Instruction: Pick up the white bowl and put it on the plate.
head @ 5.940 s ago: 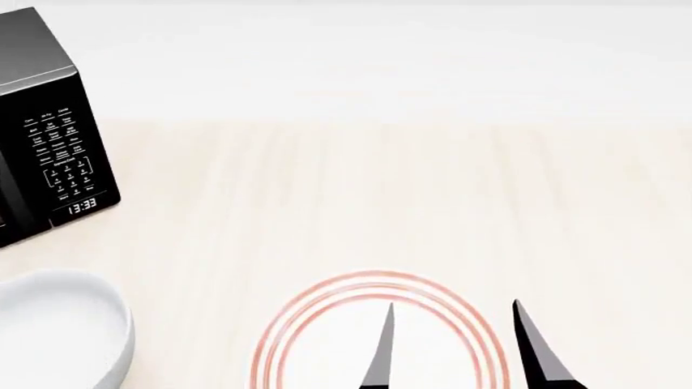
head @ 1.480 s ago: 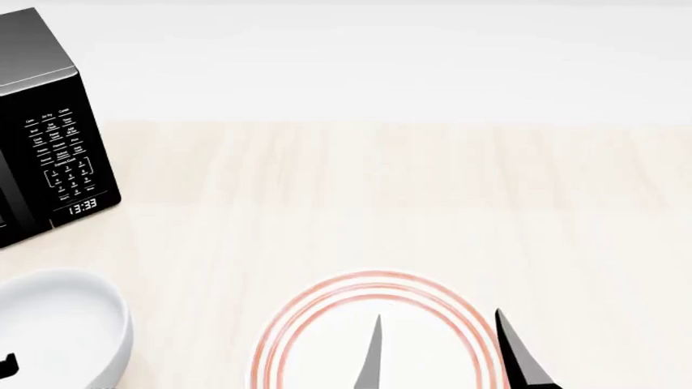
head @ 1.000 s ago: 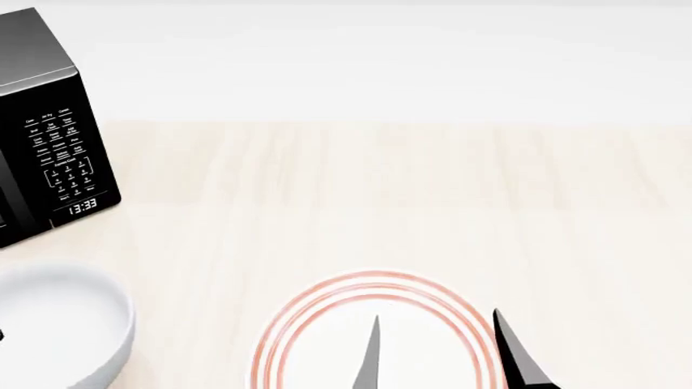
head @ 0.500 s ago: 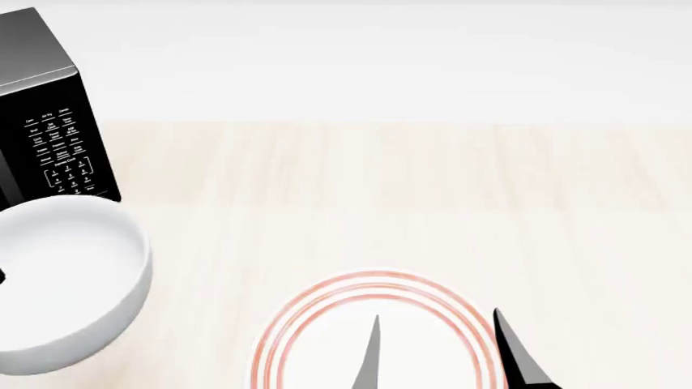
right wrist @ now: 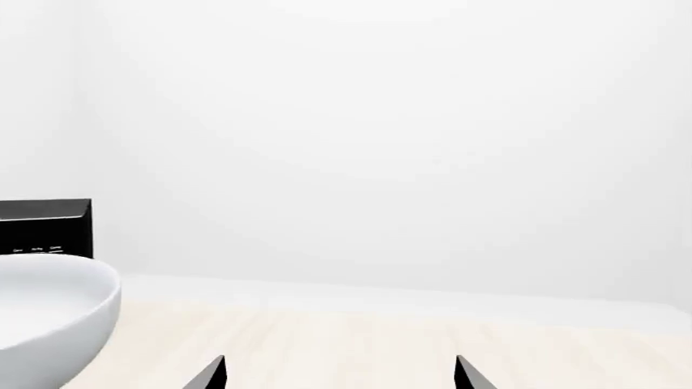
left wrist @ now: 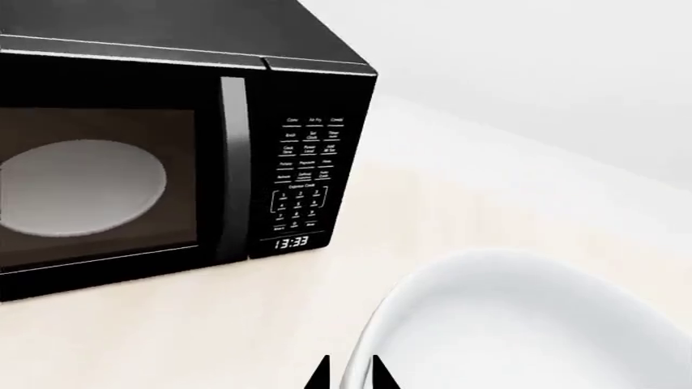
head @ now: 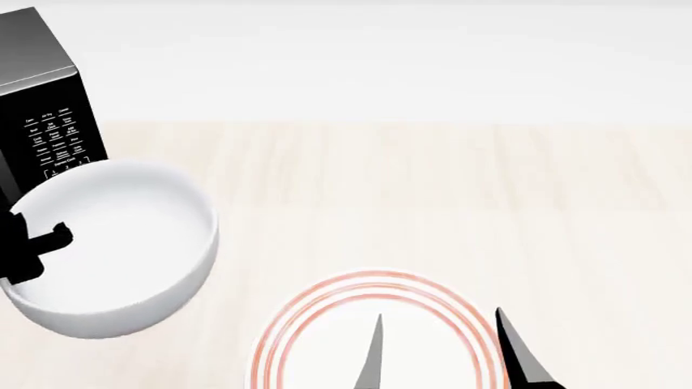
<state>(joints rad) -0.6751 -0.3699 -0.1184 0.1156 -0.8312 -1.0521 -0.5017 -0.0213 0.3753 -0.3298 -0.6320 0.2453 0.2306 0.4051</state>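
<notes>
The white bowl [head: 113, 243] hangs in the air at the left of the head view, lifted off the table and tilted a little. My left gripper [head: 31, 241] is shut on its near-left rim; in the left wrist view the two black fingertips [left wrist: 348, 374] pinch the bowl's rim [left wrist: 519, 324]. The bowl also shows at the left edge of the right wrist view [right wrist: 49, 320]. The plate [head: 373, 336] with red rings lies on the table at the bottom middle. My right gripper [head: 443, 356] is open and empty above the plate's right part.
A black microwave [head: 44, 130] stands at the far left of the light wooden table [head: 433, 194]; it takes up the upper left of the left wrist view [left wrist: 162, 154]. A white wall runs along the table's far edge.
My left gripper has lifted the bowl off the table and carried it up and to the right, toward the plate. The right gripper has stayed nearly still.
</notes>
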